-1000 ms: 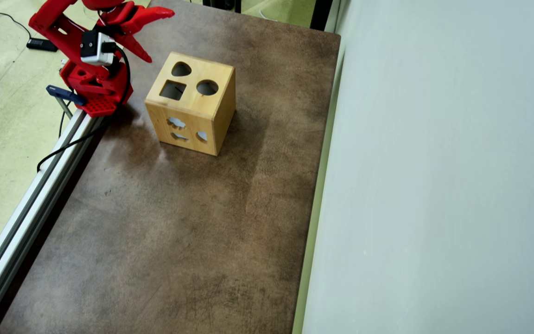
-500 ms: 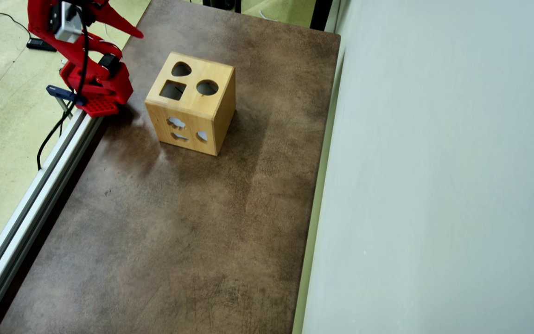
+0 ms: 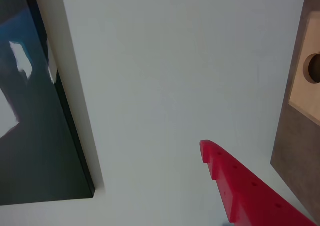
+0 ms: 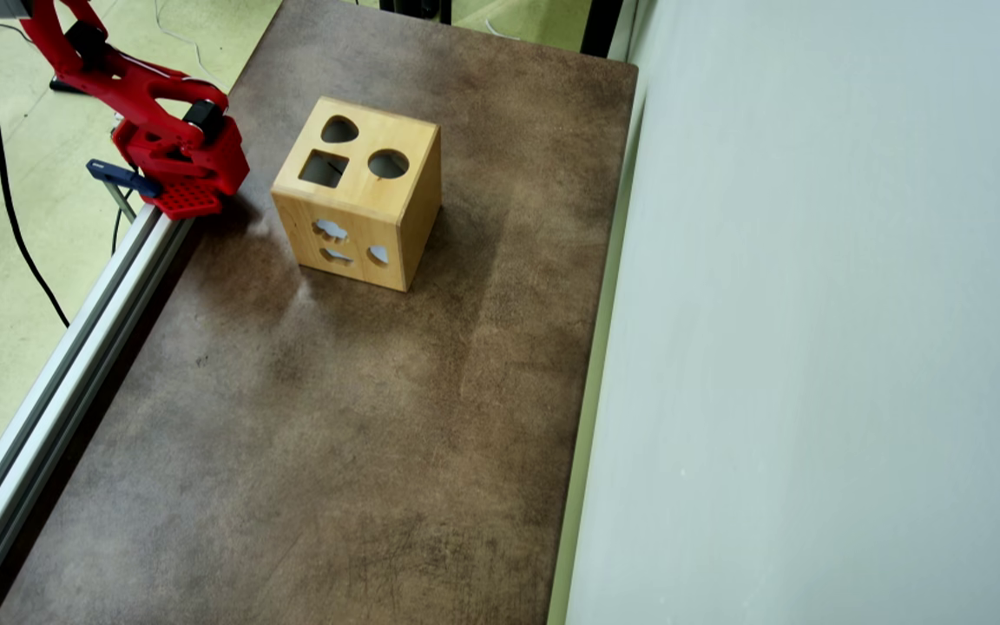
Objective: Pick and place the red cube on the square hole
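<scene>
A brown tabletop (image 4: 335, 417) is filling most of the overhead view, with a pale wall (image 4: 812, 304) running along its right side. A wooden box (image 4: 357, 204) is sitting near the tabletop's far end, its square hole (image 4: 324, 168) facing up beside a round one and a teardrop one. The red arm (image 4: 144, 95) is folding at the upper left corner. One red finger of the hand (image 3: 245, 191) is showing in the wrist view, touching nothing; I cannot tell how far it is opening. The red cube is appearing in neither view.
</scene>
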